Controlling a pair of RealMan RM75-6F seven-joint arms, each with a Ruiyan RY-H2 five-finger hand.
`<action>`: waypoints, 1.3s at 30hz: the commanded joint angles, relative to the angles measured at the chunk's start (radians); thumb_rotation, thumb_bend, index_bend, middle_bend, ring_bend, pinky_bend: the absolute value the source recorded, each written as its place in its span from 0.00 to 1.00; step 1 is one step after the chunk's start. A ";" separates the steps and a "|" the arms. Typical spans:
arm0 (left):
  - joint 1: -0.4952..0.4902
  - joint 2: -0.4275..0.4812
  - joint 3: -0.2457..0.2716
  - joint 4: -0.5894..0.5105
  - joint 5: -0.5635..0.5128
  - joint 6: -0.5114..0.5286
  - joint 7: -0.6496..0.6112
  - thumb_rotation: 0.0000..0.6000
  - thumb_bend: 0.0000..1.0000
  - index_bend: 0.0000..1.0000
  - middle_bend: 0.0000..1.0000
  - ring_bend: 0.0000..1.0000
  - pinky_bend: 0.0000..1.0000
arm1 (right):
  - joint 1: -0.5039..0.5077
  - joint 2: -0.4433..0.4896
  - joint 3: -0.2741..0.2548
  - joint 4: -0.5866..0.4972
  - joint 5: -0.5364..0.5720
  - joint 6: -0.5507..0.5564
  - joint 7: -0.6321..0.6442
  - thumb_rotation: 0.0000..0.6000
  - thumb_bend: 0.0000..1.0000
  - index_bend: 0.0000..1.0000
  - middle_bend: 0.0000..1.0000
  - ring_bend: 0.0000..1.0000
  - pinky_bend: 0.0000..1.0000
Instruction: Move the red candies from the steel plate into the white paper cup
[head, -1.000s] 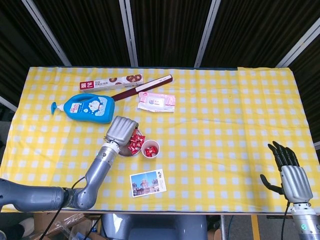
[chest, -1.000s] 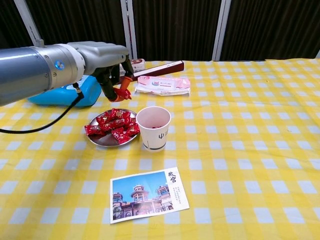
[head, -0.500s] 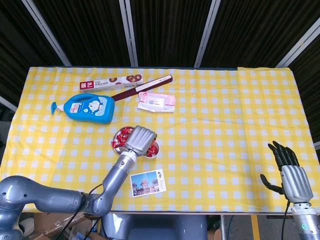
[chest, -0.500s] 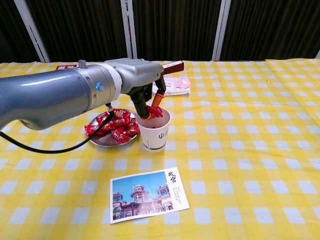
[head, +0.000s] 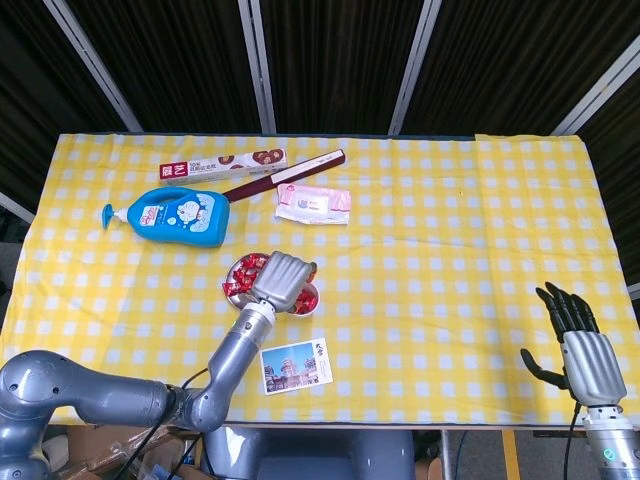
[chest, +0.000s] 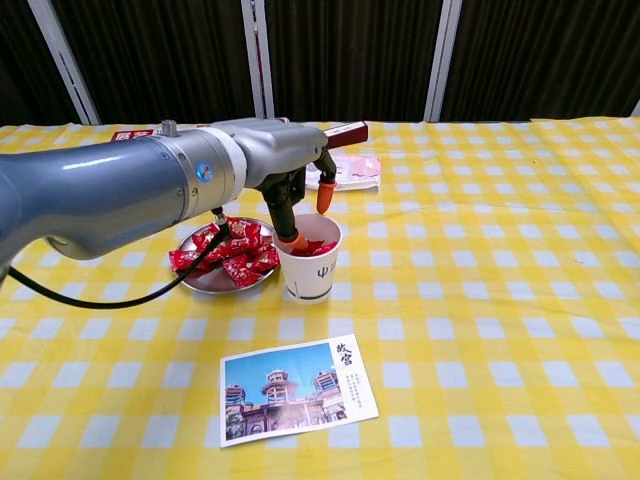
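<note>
The left hand (chest: 300, 190) hangs over the white paper cup (chest: 309, 258), its fingers apart and holding nothing. Red wrapped candy shows inside the cup. More red candies (chest: 228, 248) lie on the round steel plate (chest: 203, 283) just beside the cup. The right hand (head: 577, 340) rests with spread fingers, far away.

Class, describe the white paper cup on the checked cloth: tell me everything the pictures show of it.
The white paper cup stands upright on the yellow checked tablecloth, tapering towards its base, with small dark printed characters on its front. Its mouth is open and red candies show inside. It sits just beside the steel plate, near the plate's rim; whether they touch cannot be told. The left robot hand hangs over its mouth, fingertips dipping to the rim. A postcard lies in front, apart.
</note>
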 joint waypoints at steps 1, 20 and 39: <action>0.013 0.021 -0.009 -0.022 0.027 0.013 -0.026 1.00 0.23 0.42 0.88 0.96 0.97 | -0.001 0.000 0.000 0.000 0.000 0.002 0.000 1.00 0.39 0.00 0.00 0.00 0.00; 0.068 0.135 0.114 0.032 -0.038 -0.104 0.000 1.00 0.22 0.40 0.87 0.96 0.97 | 0.000 -0.003 0.001 0.002 0.003 0.000 -0.007 1.00 0.39 0.00 0.00 0.00 0.00; 0.074 0.052 0.175 0.183 0.092 -0.181 -0.051 1.00 0.23 0.44 0.88 0.96 0.97 | 0.002 -0.004 0.004 0.001 0.010 -0.005 -0.005 1.00 0.39 0.00 0.00 0.00 0.00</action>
